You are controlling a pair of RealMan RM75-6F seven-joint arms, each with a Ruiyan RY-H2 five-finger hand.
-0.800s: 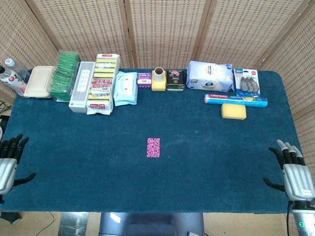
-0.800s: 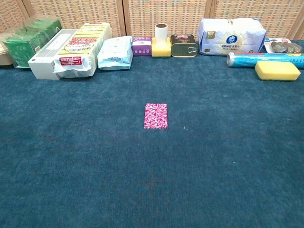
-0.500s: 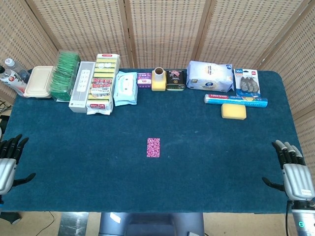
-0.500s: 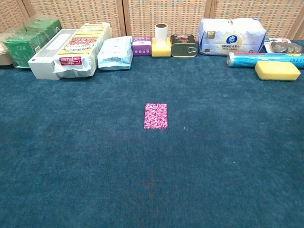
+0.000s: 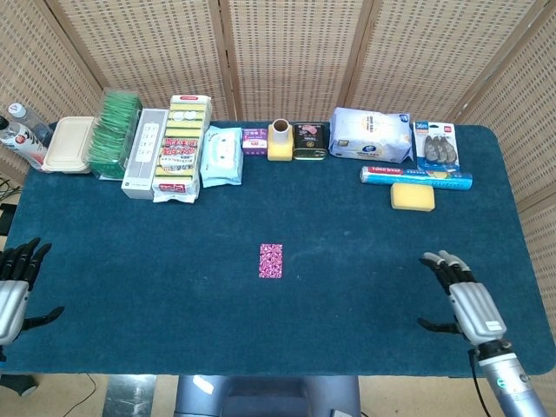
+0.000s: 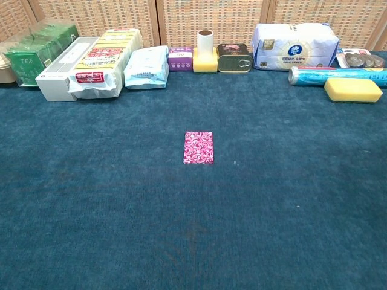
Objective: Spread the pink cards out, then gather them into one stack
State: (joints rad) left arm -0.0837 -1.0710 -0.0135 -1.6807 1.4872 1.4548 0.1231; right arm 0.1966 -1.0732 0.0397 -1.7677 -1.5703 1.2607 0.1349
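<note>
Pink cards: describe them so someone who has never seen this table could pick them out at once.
On the blue table, a row of packaged goods lines the far edge, and the near part is mostly bare cloth. The pink cards lie alone near the middle as one neat stack, well apart from that row. They are the only pink patterned thing, small, flat and rectangular.

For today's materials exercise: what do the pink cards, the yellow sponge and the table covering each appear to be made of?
Pink cards: probably coated paper or thin plastic; flat, crisp edges, printed pattern.
Yellow sponge: likely foam; matte block with soft, rounded corners.
Table covering: seemingly a dark blue felt or short-pile cloth; fuzzy, mottled, non-reflective surface.
</note>
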